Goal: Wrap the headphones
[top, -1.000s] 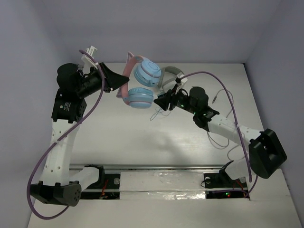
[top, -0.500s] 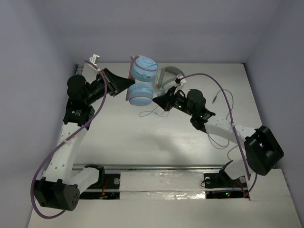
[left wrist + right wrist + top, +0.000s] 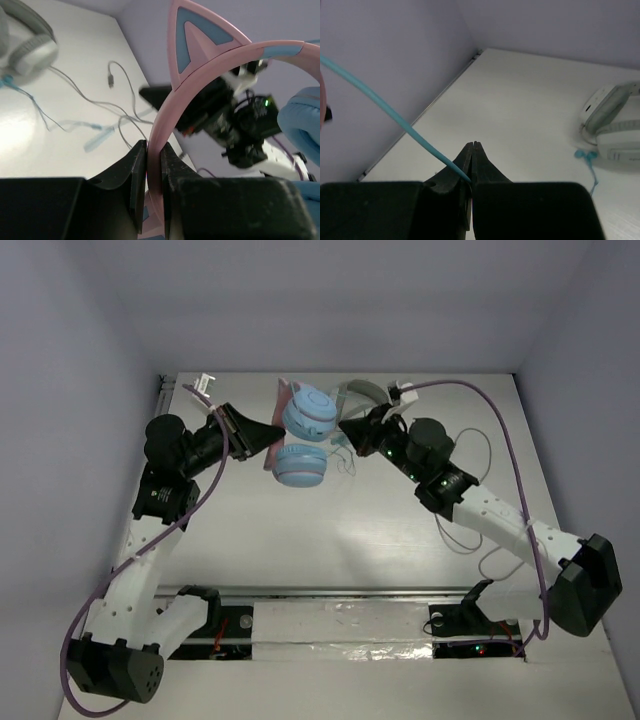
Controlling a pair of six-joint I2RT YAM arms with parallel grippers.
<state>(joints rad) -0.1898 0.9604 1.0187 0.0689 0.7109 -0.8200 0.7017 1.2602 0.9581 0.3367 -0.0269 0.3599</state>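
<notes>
Hanging over the far middle of the table (image 3: 300, 545), at about 12 o'clock in the overhead view, the headphones (image 3: 303, 438) are held by two grippers. The pink headband (image 3: 167, 100) is clamped between the fingers of the left gripper (image 3: 153, 150), which is clenched on it from the 9 o'clock side. A pink and blue cat ear (image 3: 200, 40) is seen just past the jaws. The two round ear cups are seen one above the other in the overhead view, the upper cup (image 3: 311, 408) at 12 o'clock of the lower cup (image 3: 300, 463).

The right gripper (image 3: 472, 150) is placed just beside the cups, at their 3 o'clock. It is pinched shut on the thin light-blue cable (image 3: 390, 116), which is gripped at the very fingertips. From there the cable is stretched straight toward 10 o'clock in the right wrist view.

A white and grey headset (image 3: 362, 392) is lying on the table near the right gripper, at about 1 o'clock of the blue cups. A grey cable (image 3: 111, 80) is trailed loosely across the table beside it.
</notes>
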